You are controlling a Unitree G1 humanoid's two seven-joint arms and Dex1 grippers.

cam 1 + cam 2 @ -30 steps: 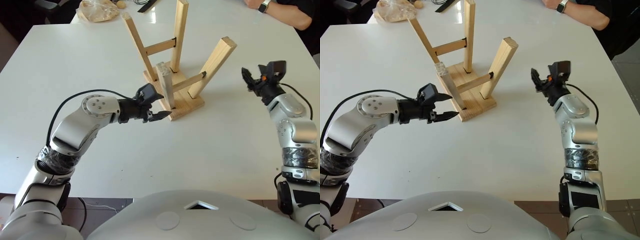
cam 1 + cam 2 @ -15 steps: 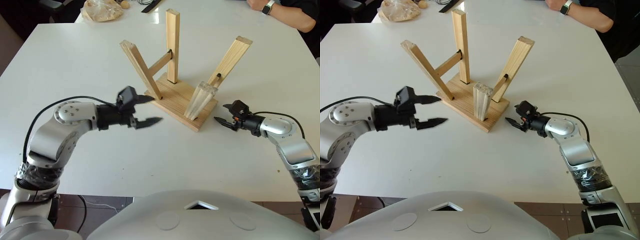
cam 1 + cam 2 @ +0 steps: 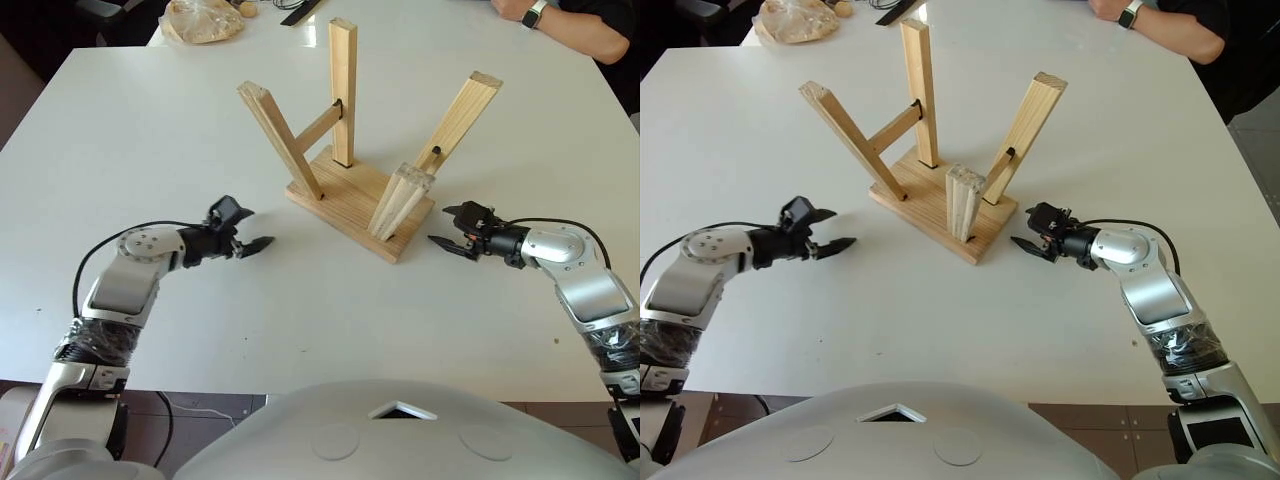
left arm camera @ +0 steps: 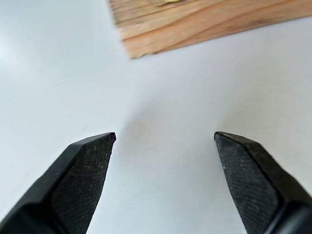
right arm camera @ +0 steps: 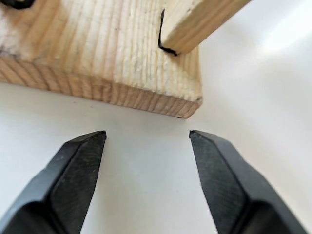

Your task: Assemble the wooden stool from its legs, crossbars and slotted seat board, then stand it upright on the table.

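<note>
Jaws both parted, flanking upturned stool [image 3: 352,193] on table [image 3: 150,130].

Pale wooden stool [image 3: 360,190] rests upside down on its seat board, four legs splayed upward

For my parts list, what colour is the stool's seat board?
Seat board: pale natural wood, grain clearest in right wrist view.

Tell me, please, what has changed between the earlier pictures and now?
The left gripper has drawn back from the stool, toward the robot's left, open and empty. The right gripper came down from mid-air to beside the seat board's corner, open. The stool turned on the table early on; since then it has stayed upside down, legs up.
</note>
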